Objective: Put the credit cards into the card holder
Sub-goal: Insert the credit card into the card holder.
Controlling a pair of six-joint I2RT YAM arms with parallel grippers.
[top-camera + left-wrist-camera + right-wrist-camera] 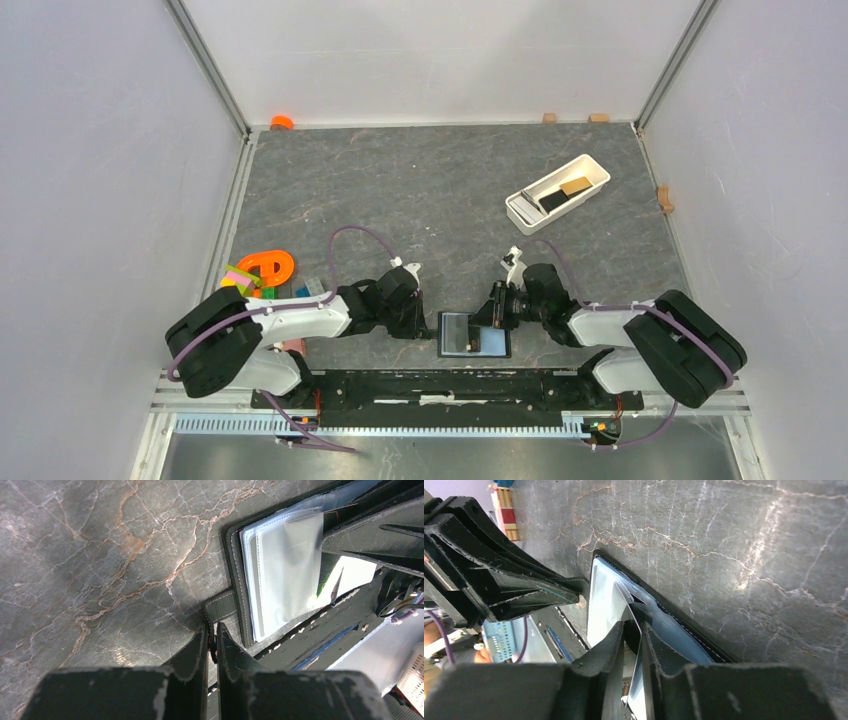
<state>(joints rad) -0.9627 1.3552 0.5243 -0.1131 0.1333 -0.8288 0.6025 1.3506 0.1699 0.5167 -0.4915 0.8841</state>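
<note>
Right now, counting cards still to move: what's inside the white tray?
The white tray holds a black card and a tan card side by side. Anything beneath them is covered.

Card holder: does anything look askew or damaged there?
Nothing damaged. The card holder lies open at the table's near edge, with the left gripper pinching its snap tab. Only oddity: one clear sleeve is lifted off the stack and passes between the fingers of the right gripper.
</note>
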